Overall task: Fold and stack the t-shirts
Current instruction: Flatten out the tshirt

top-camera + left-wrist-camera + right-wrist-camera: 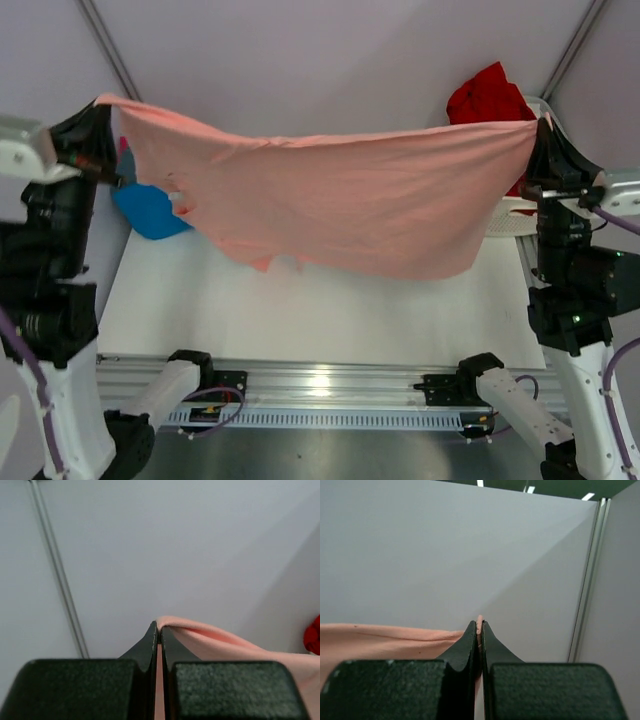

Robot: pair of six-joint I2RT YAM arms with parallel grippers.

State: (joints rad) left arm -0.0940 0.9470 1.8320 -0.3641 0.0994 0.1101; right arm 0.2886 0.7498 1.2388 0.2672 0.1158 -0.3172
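Salmon-pink t-shirt (340,205) aloft between closed left pincer (101,108) and closed right pincer (540,127).

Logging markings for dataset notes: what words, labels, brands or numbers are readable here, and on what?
None can be read. The salmon-pink t-shirt held between the left gripper and right gripper is plain; the red t-shirt, the blue t-shirt and the aluminium rail show no legible text.

I've got both arms up high and well apart, left arm (45,230) at the left side, right arm (575,270) at the right. On the left gripper (98,112) the fingers (150,645) are pressed flat together, pinching an edge of the salmon-pink t-shirt (350,210). The right gripper (541,130) is the same, clamped on the opposite edge.
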